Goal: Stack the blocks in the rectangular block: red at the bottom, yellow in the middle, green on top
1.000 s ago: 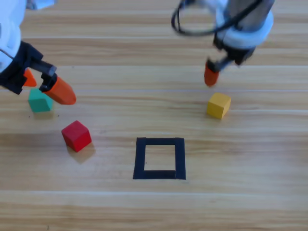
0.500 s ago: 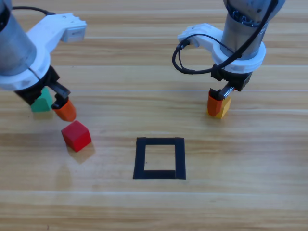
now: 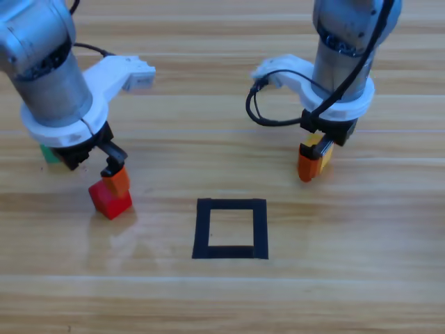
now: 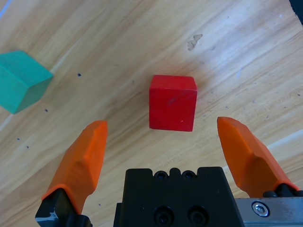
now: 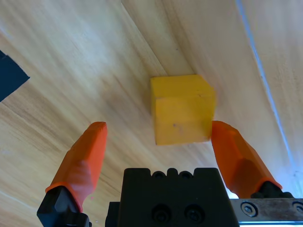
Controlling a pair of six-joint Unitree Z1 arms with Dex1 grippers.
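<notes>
The red cube (image 3: 108, 202) sits left of the black tape rectangle (image 3: 203, 229). My left gripper (image 3: 106, 184) hangs open right over it; in the left wrist view the red cube (image 4: 173, 102) lies between and just beyond the spread jaws of the left gripper (image 4: 162, 124). The teal-green cube (image 3: 47, 154) peeks out behind that arm, seen also as the green cube (image 4: 21, 80). My right gripper (image 3: 314, 164) is open around the yellow cube (image 3: 323, 154), up and to the right of the rectangle. The yellow cube (image 5: 182, 109) lies nearer the right jaw of the right gripper (image 5: 157, 126).
The tape rectangle holds only bare wood. A corner of the tape (image 5: 9, 75) shows at the left edge of the right wrist view. A black cable (image 3: 259, 111) loops beside the right arm.
The left gripper moved from beside the green cube rightward to over the red cube. The right gripper came down from behind the yellow cube and now straddles it.
</notes>
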